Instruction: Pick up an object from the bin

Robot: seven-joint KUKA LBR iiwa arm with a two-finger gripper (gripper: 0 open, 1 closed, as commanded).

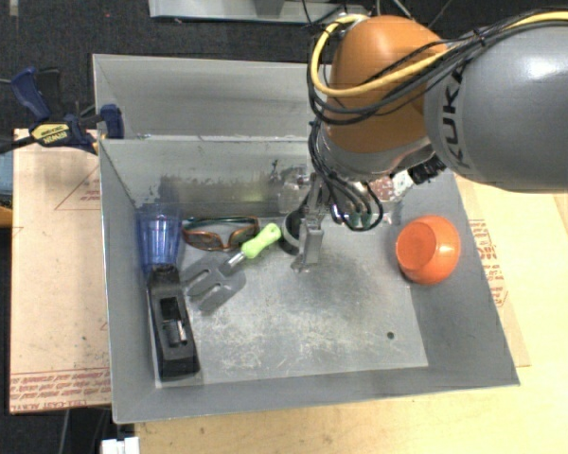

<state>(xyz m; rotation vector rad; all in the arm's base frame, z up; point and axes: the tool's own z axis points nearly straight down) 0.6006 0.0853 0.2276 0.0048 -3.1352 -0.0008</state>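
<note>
My gripper (305, 244) hangs low over the bin's middle, below the arm's orange cover. Just to its left lies a tool with a light green handle (261, 241) and a grey metal head (211, 285), its handle end almost touching the gripper. Left of the handle lie brown-tinted safety glasses (218, 234) near the back wall. An orange bowl (428, 249) lies tipped on its side to the gripper's right, apart from it. I see nothing held in the gripper.
A blue ribbed cup (157, 240) stands against the left wall, and a black stapler-like device (173, 327) lies in front of it. The arm and its cables hide the bin's back right area. Bare floor lies in front of the gripper.
</note>
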